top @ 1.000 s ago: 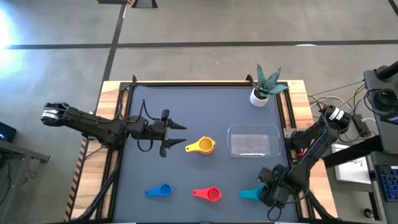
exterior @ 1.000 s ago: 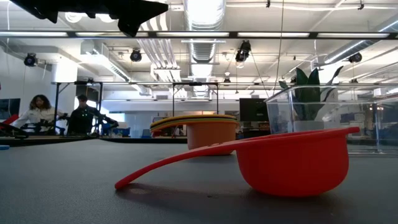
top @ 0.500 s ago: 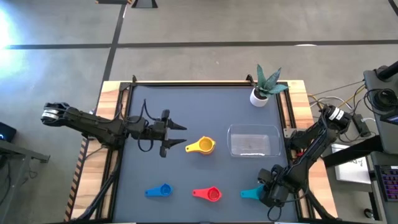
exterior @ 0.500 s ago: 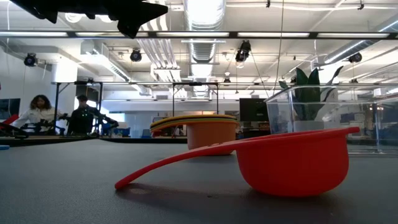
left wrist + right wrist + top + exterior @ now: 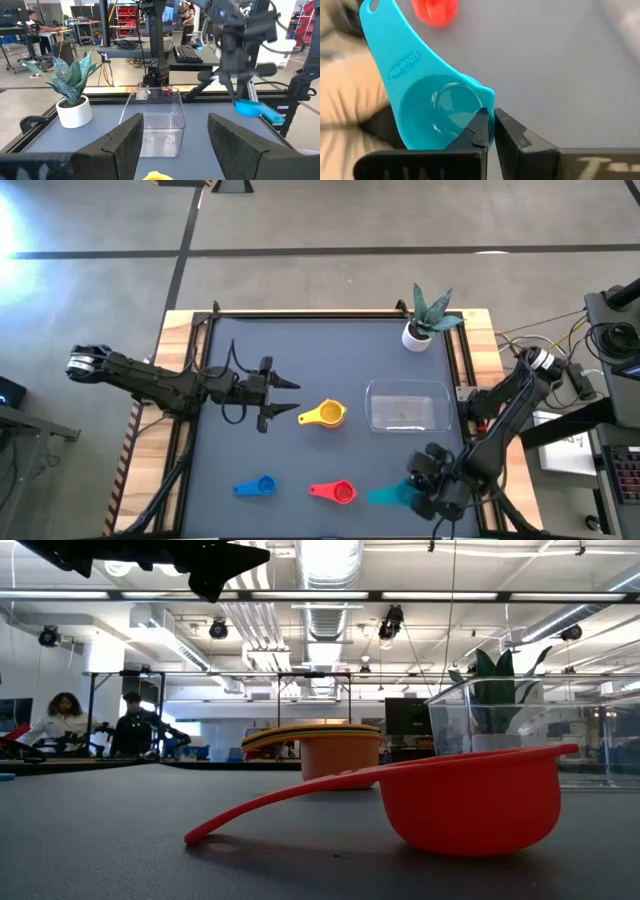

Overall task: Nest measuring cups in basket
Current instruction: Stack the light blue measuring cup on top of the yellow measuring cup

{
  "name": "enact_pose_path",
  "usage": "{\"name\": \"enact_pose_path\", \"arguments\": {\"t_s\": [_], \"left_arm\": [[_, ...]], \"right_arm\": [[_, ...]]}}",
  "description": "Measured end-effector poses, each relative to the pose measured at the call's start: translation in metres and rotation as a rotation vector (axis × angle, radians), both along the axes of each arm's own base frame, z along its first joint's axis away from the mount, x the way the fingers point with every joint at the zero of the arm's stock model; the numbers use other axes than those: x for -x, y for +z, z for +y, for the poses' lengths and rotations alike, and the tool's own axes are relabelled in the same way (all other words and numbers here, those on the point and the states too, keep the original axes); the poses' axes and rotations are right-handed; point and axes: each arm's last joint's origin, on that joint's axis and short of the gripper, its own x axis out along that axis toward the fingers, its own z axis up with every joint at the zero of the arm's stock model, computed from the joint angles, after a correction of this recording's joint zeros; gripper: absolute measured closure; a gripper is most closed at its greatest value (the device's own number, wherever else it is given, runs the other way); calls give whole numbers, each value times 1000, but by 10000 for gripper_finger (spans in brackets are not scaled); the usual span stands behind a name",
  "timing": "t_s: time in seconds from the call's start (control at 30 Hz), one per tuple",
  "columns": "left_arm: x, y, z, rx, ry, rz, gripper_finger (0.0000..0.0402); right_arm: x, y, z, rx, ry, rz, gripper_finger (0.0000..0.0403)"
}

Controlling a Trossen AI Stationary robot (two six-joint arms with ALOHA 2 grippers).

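My right gripper (image 5: 425, 482) is shut on the teal measuring cup (image 5: 386, 496) above the table's near right part; the left wrist view shows that cup (image 5: 255, 109) in the air. The yellow cup (image 5: 325, 414) stands mid-table, and my open left gripper (image 5: 285, 398) hovers level just left of it, touching nothing. The blue cup (image 5: 256, 487) and the red cup (image 5: 335, 492) rest on their bowls near the front edge. The clear basket (image 5: 407, 405) sits on the table right of the yellow cup. My right gripper pinches the teal cup's bowl wall at the rim (image 5: 487, 107), on the side opposite the handle, one finger inside the bowl and one outside. The fingers slant down from above. The cup is lifted clear and tilted, its handle (image 5: 382, 35) pointing away from the gripper.
A white pot with a green plant (image 5: 428, 322) stands at the far right corner, behind the basket. Bare dark table lies between the cups. Black rails frame the table (image 5: 300, 340). People are in the room beyond.
My right gripper has taken hold of the teal cup, risen and drifted a little toward the table's left, tipping as it went. The cup, which lay on the table, is now lifted clear and tilted.
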Motion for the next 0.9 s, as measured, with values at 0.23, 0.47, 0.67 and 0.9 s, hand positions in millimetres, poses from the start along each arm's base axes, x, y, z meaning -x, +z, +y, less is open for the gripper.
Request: {"name": "enact_pose_path", "arguments": {"t_s": [0.23, 0.47, 0.67, 0.9], "left_arm": [[2, 2, 1, 4, 20, -3, 198], [10, 3, 2, -3, 21, 44, 198], [31, 13, 5, -2, 20, 22, 198], [47, 5, 7, 4, 29, -15, 198]], "right_arm": [[-37, 44, -45, 164, -41, -192, 394], [-87, 59, -117, 248, -12, -267, 394], [-125, 50, -180, 168, 100, -306, 394], [-152, 18, -229, 96, 190, -251, 394]]}}
